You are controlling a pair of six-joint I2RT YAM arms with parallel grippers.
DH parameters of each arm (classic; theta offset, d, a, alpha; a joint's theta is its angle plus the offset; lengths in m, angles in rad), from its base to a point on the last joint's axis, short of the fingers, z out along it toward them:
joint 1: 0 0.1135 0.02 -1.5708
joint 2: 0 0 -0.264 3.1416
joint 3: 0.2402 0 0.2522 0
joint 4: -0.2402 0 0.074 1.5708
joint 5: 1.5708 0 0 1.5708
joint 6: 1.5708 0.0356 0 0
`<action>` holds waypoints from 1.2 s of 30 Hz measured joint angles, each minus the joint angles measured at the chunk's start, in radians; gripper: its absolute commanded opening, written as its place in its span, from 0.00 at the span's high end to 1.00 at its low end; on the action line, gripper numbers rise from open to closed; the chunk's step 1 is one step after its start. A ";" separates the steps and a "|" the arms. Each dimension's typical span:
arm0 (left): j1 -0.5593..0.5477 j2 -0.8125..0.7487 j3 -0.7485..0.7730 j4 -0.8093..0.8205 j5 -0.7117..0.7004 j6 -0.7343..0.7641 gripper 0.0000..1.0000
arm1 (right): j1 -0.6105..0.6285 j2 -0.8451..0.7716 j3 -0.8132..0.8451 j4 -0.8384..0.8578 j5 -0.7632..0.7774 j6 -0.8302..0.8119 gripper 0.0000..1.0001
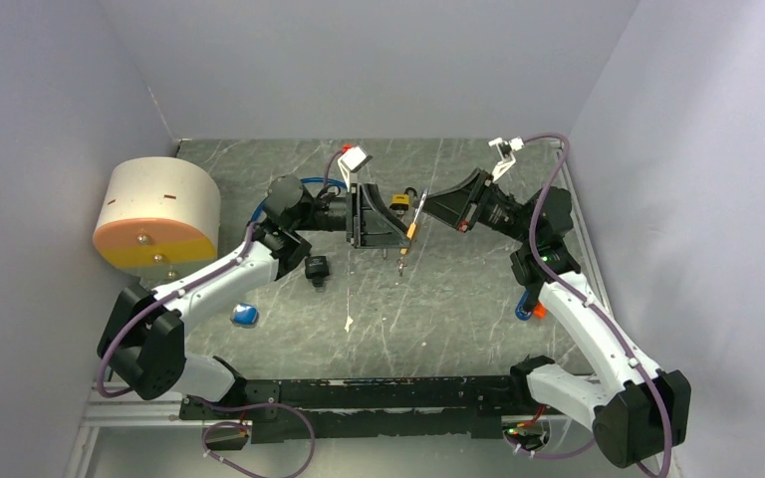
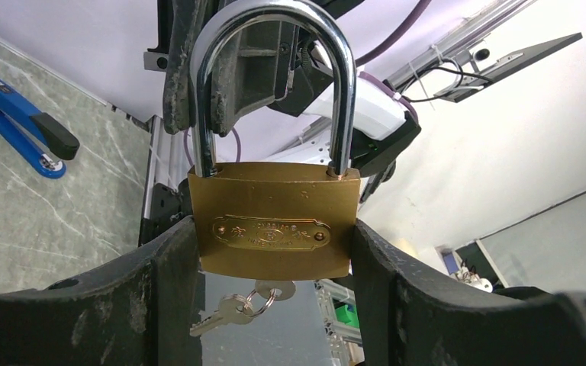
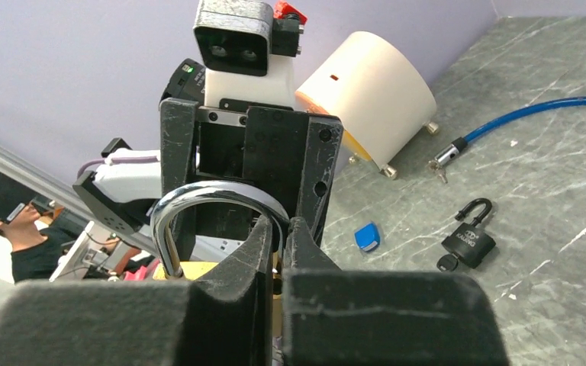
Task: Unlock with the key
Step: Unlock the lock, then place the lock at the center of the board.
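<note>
A brass padlock [image 2: 275,221] with a steel shackle [image 2: 275,15] is held upright above the table. My left gripper [image 2: 275,252] is shut on its brass body, one finger on each side. A key [image 2: 275,288] sits in the bottom keyhole, and a second key [image 2: 225,314] hangs from its ring. My right gripper [image 3: 282,229] is shut on one leg of the shackle [image 3: 198,194]. In the top view the two grippers, left [image 1: 388,224] and right [image 1: 436,206], meet at the padlock [image 1: 413,224] at mid-table. The shackle is not yet released.
A small black padlock [image 1: 316,269] with its key lies on the table near the left arm, and a blue block [image 1: 245,315] lies nearer. A cream cylinder [image 1: 159,209] stands far left. A blue cable [image 3: 534,110] runs at the back. A blue stapler [image 2: 23,126] lies by the right arm.
</note>
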 measured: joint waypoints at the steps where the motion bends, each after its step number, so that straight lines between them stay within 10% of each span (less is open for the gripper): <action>1: 0.000 0.000 0.000 -0.005 0.000 0.007 0.97 | 0.000 -0.002 -0.002 -0.005 0.003 -0.001 1.00; 11: -0.004 -0.063 0.000 -0.309 -0.095 0.199 0.97 | -0.004 -0.116 -0.043 -0.268 0.139 -0.114 1.00; 21: -0.034 -0.200 -0.069 -0.963 -0.615 0.607 0.98 | 0.023 -0.074 -0.168 -0.573 0.193 -0.208 1.00; 36: -0.029 0.040 -0.128 -1.038 -1.055 0.612 0.98 | -0.007 0.303 -0.212 -0.671 0.352 -0.251 1.00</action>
